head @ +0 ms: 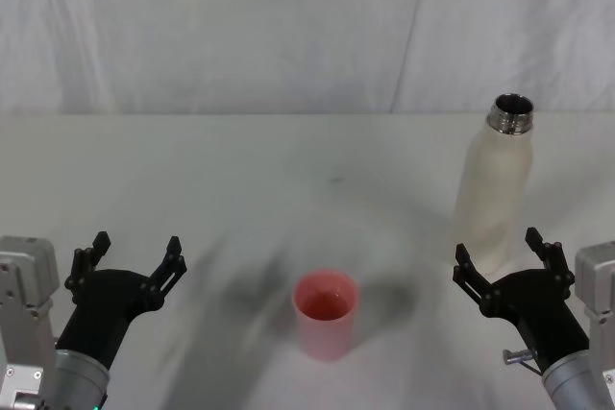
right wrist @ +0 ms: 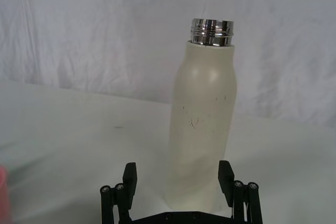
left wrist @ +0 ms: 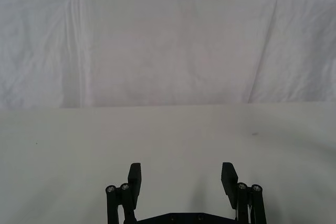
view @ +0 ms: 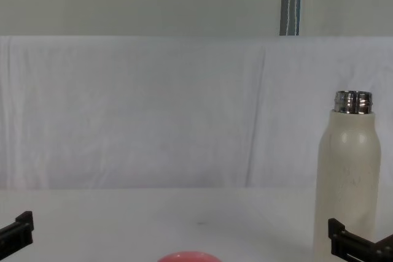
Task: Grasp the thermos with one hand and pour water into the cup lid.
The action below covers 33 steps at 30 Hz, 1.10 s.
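Your right gripper [head: 505, 253] hangs spread wide, empty, just short of the upright thermos [head: 495, 193]. From the head view you see inside the pink cup lid [head: 325, 313], centre table. Your left gripper [head: 135, 256] idles, spread too.
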Available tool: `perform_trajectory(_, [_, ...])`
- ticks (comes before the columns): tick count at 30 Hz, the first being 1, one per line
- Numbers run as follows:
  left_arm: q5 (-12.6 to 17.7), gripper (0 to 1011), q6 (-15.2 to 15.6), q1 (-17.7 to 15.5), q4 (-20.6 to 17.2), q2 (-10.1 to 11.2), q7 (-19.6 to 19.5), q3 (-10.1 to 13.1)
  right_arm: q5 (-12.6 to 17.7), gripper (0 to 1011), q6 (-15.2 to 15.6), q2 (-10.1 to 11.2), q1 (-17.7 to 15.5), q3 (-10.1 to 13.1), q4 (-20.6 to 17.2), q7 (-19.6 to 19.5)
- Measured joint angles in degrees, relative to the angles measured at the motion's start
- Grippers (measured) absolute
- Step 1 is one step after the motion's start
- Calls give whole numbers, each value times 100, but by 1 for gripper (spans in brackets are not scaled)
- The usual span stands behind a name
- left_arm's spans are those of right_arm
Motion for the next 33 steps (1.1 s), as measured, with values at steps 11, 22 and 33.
perform_trajectory(11, [0,1001,0,0,0,0,0,0,0,1001,0,0,0,0,0,0])
perform_trajectory(22, [0,1001,0,0,0,0,0,0,0,1001,0,0,0,0,0,0])
perform_trajectory(33, [0,1001,0,0,0,0,0,0,0,1001,0,0,0,0,0,0])
